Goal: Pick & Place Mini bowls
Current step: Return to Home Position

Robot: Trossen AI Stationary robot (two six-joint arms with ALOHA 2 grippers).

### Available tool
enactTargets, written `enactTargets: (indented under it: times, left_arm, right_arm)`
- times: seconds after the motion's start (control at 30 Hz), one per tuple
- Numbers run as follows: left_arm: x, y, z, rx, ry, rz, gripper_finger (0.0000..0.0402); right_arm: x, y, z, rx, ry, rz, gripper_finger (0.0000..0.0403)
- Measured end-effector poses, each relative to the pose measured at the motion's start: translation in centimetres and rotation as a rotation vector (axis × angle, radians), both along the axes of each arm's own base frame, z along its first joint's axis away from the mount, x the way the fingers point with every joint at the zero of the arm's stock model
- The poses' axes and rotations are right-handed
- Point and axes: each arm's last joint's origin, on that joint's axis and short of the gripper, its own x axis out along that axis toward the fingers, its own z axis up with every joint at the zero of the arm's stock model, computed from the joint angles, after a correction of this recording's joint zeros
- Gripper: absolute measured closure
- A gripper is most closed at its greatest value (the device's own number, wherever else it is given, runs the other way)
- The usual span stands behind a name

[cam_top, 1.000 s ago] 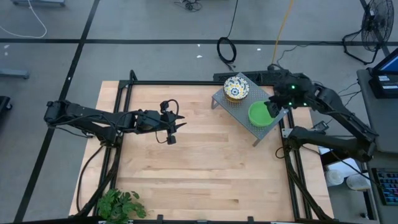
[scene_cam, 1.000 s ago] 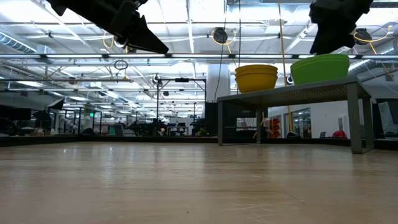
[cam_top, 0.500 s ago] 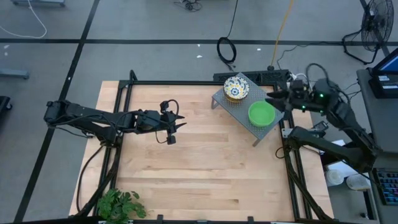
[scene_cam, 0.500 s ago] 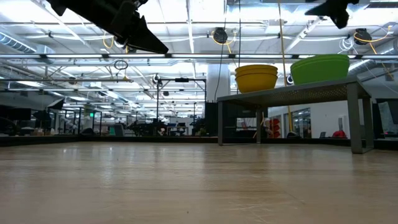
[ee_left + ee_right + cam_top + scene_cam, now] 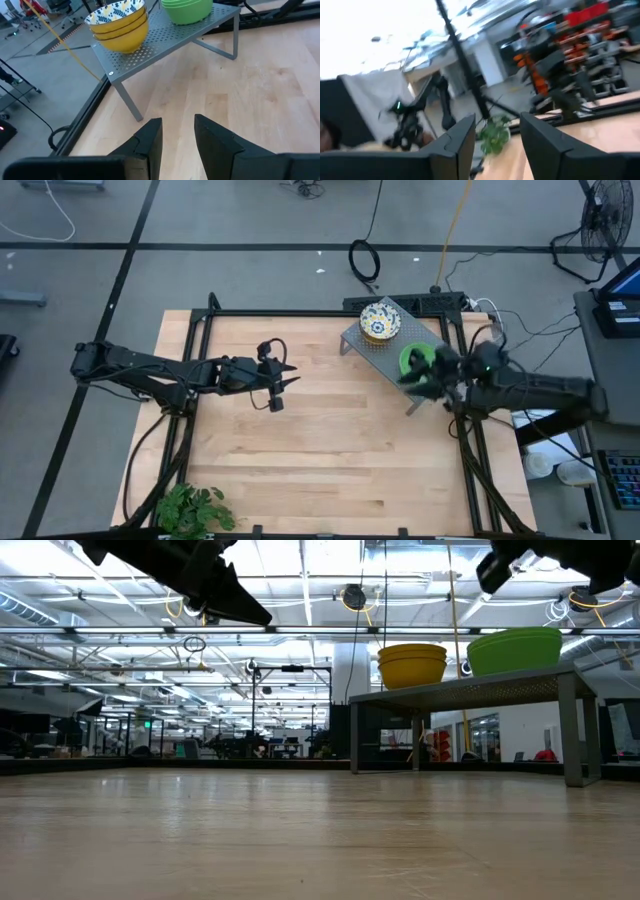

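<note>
Two stacks were seen on the rack [image 5: 388, 344]: yellow bowls [image 5: 380, 321] and, just beside them, green bowls [image 5: 514, 650]. The right tool [image 5: 410, 377] was held above the green bowls, its fingers parted and nothing gripped. The left tool [image 5: 288, 378] was held over the bench [image 5: 330, 450], well apart from the rack, likewise parted and empty.

**Both arms aloft, fingers parted**

Your left arm stretches almost straight from its base toward the middle, and the left end effector [image 5: 285, 381] is held level with its two fingers apart. Your right arm reaches inward from its side, and the right end effector [image 5: 413, 375] also has its fingers spread.
</note>
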Motion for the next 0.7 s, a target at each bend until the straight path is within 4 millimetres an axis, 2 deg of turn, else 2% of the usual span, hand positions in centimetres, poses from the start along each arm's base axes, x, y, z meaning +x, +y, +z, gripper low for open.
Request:
enactTargets:
  times: [0.23, 0.4, 0.5, 0.7]
  left_arm:
    - [0.1, -0.3, 0.2, -0.121, -0.067, 0.035, 0.0284]
    - [-0.1, -0.7, -0.2, -0.148, -0.029, 0.032, 0.0284]
    - [-0.2, -0.8, -0.5, -0.159, 0.007, 0.038, 0.0284]
    - [-0.8, -1.3, 0.0, -0.235, -0.024, 0.047, 0.0284]
  right_arm:
    - [2.4, 4.6, -1.9, -0.215, 0.023, 0.134, 0.0271]
    - [2.0, 7.7, -2.5, -0.35, -0.001, 0.206, 0.028]
    - [0.5, 8.1, -2.2, -0.417, -0.037, 0.214, 0.0287]
    - [-2.8, 6.6, -3.1, -0.524, 0.076, 0.062, 0.0305]
